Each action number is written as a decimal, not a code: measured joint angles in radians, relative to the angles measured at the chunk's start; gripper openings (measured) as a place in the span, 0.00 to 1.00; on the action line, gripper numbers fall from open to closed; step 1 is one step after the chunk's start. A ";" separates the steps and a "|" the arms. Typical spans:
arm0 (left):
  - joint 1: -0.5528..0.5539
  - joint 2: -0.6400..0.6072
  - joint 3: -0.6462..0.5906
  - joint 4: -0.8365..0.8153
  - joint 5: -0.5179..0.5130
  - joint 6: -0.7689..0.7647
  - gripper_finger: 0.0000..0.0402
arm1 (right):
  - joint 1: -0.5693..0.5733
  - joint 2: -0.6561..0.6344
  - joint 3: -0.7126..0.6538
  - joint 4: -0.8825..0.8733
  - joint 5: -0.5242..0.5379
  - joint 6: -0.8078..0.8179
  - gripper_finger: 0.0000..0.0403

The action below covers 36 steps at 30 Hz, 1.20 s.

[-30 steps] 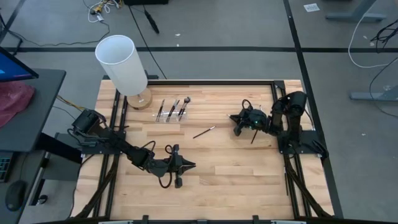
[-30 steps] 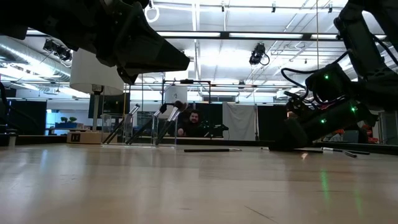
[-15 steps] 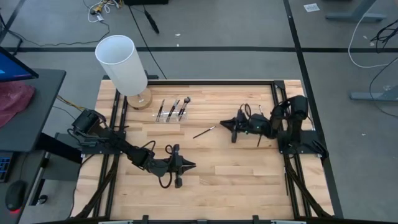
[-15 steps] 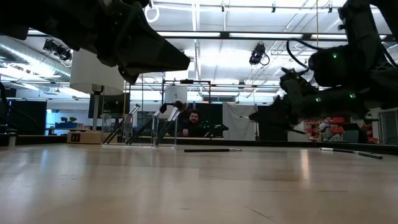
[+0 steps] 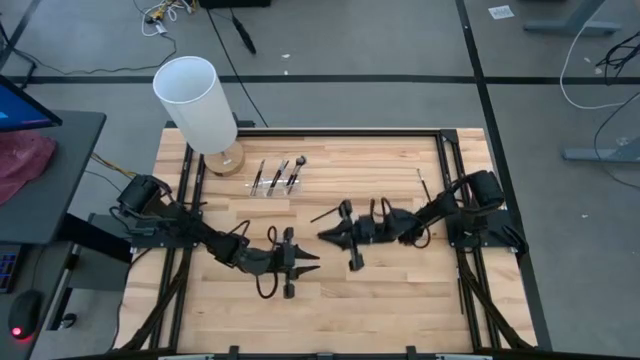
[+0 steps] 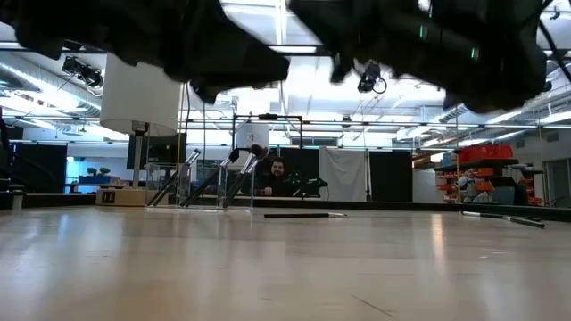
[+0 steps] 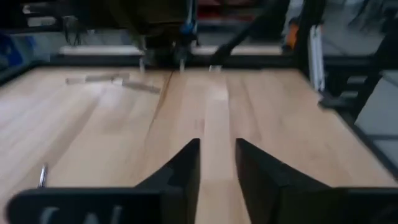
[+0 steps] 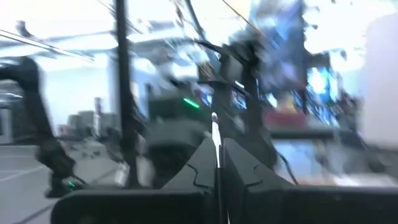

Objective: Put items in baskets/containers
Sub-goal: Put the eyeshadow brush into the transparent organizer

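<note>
White cylinder [image 5: 195, 98] on its wooden base stands at the back left of the worktop [image 5: 380, 300]; not a task container.

Clear holder [image 5: 274, 187] is located just beside that base, toward the centre. Three brushes [image 5: 278, 172] are already seated in it. In the low view they are seen leaning, heads up.

Left pincer [image 5: 305, 266] is parked over the front middle of the worktop. Its fingers [image 7: 186, 168] are spread, nothing is held, and only bare wood is seen ahead of them.

Loose brush [image 5: 324, 213] is lying flat mid-worktop, between the holder and the right pincer. Its long axis is set on a diagonal, running from front left to back right. Not yet stowed.

Right pincer [image 5: 323, 234] is stretched out to the worktop centre, near the loose brush. In the wrist view its fingers are pressed together on a thin shaft with a pale ferrule, taken to be a held brush [image 8: 215, 134].

Key relation: the holder lies to the back left of the right pincer. The right pincer is judged the nearer of the two and is the one loaded. The held brush would need to be carried over the loose brush and brought near upright over the holder's open top.

Another brush [image 5: 421, 183] is left lying at the right rear, well apart from the holder.
</note>
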<state>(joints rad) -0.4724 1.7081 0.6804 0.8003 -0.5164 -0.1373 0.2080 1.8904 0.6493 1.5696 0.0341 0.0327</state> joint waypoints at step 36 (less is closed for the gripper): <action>-0.001 0.000 0.230 0.216 0.112 0.258 0.44 | 0.248 -0.007 0.249 0.001 -0.028 -0.419 0.02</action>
<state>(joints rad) -0.4732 1.7084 0.9099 1.0168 -0.4040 0.1212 0.4564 1.8832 0.8978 1.5705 0.0061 -0.3862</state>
